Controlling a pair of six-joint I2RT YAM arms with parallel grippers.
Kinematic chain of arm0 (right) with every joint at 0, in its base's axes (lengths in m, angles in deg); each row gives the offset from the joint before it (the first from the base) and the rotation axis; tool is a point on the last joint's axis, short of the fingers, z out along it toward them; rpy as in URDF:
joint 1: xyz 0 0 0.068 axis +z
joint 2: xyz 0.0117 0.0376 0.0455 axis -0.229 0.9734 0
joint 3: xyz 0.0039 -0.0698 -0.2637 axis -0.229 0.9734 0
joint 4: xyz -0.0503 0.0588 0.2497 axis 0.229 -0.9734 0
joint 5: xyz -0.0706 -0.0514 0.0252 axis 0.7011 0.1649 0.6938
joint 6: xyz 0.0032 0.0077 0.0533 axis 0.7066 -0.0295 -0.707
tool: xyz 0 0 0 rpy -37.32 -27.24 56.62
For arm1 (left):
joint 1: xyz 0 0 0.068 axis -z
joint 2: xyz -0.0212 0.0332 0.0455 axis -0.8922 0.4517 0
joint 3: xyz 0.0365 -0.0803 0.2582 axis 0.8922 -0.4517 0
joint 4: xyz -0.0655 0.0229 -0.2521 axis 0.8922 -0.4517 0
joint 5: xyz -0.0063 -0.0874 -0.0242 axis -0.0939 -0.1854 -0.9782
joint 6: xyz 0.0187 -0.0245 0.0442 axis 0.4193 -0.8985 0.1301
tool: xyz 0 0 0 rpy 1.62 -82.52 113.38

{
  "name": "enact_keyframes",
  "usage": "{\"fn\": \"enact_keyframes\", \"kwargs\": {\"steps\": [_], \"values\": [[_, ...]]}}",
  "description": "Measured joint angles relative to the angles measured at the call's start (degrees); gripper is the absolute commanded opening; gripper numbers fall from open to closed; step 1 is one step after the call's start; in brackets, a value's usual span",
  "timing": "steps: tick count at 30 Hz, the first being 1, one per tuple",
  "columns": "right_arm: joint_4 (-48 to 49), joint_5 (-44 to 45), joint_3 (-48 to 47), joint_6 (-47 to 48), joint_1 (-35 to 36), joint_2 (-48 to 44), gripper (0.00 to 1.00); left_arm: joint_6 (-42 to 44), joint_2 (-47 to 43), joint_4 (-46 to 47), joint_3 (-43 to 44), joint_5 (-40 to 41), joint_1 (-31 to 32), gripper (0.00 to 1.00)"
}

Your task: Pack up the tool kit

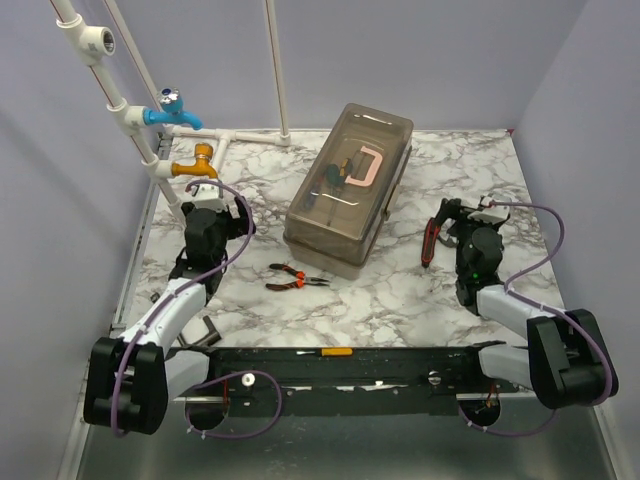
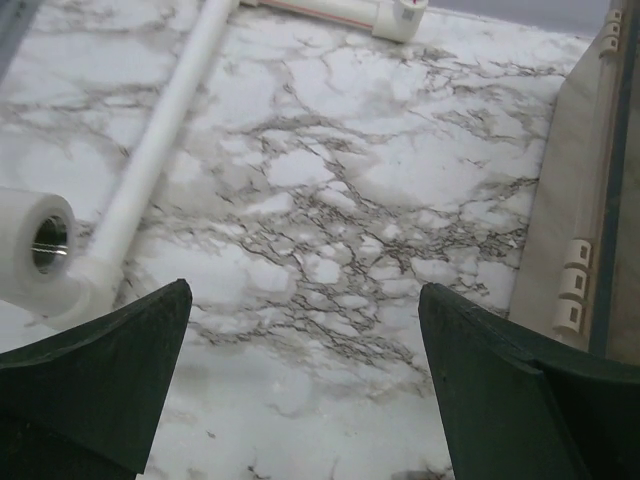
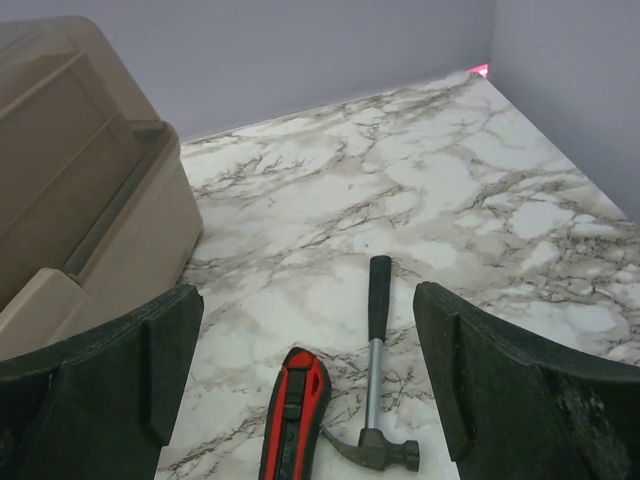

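beige toolbox (image 1: pixel 350 190) shut; left gripper (image 2: pixel 305 292) and right gripper (image 3: pixel 307 290) gape wide, empty.

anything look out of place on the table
Tools lie loose outside the toolbox: pliers in front of it, a hammer and red utility knife to its right, a yellow-handled screwdriver on the near rail.

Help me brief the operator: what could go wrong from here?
The toolbox lid looks shut, so any tool brought over would meet it. The hammer and red knife lie side by side by the open right gripper; closing may catch both. The open left gripper hangs near the white pipe and could bump it.
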Motion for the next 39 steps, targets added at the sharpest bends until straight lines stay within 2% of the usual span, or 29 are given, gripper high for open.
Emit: {"fn": "enact_keyframes", "kwargs": {"steps": [6, 13, 16, 19, 22, 24, 29, 30, 33, 35, 39], "values": [[6.43, -3.61, 0.63, 4.04, -0.33, 4.74, 0.93, 9.55, -2.29, 10.97, -5.77, 1.09, -0.46, 0.98], [9.11, -5.18, 3.30, 4.61, -0.33, 9.33, 0.90, 13.88, -2.03, 21.92, -12.87, 4.94, -1.18, 0.98], [10.60, -6.19, 4.37, 4.50, -0.33, 9.70, 0.91, 15.04, 2.01, 35.67, -19.10, 5.70, -2.03, 0.98], [16.94, -6.62, 7.02, 4.61, -0.33, 14.19, 0.94, 16.70, 9.03, 43.04, -22.60, 5.62, -2.40, 0.98], [22.08, -6.38, 7.65, 4.35, -0.50, 21.81, 1.00, 17.29, 10.47, 42.53, -20.98, 3.41, -3.50, 0.98], [23.10, -6.23, 7.61, 3.93, -0.79, 24.83, 1.00, 17.29, 10.38, 43.06, -19.10, 2.21, -4.55, 0.98], [22.05, -6.29, 5.35, 2.38, -2.93, 24.72, 0.89, 17.27, 10.12, 43.78, -17.90, 0.50, -5.66, 0.98], [22.16, -6.32, 5.01, 2.05, -3.21, 24.72, 1.00, 17.25, 10.12, 43.67, -17.90, 0.33, -5.68, 0.96], [22.47, -6.27, 4.85, 1.44, -3.41, 24.72, 1.00, 16.79, 10.12, 43.58, -17.90, 0.24, -5.86, 0.92], [22.51, -6.25, 4.85, 1.25, -3.41, 24.72, 1.00, 16.48, 10.12, 43.69, -17.92, 0.26, -5.90, 0.98], [22.56, -6.25, 4.85, 1.03, -3.41, 24.72, 1.00, 16.13, 10.12, 44.17, -17.94, 0.24, -5.95, 0.98]]}}
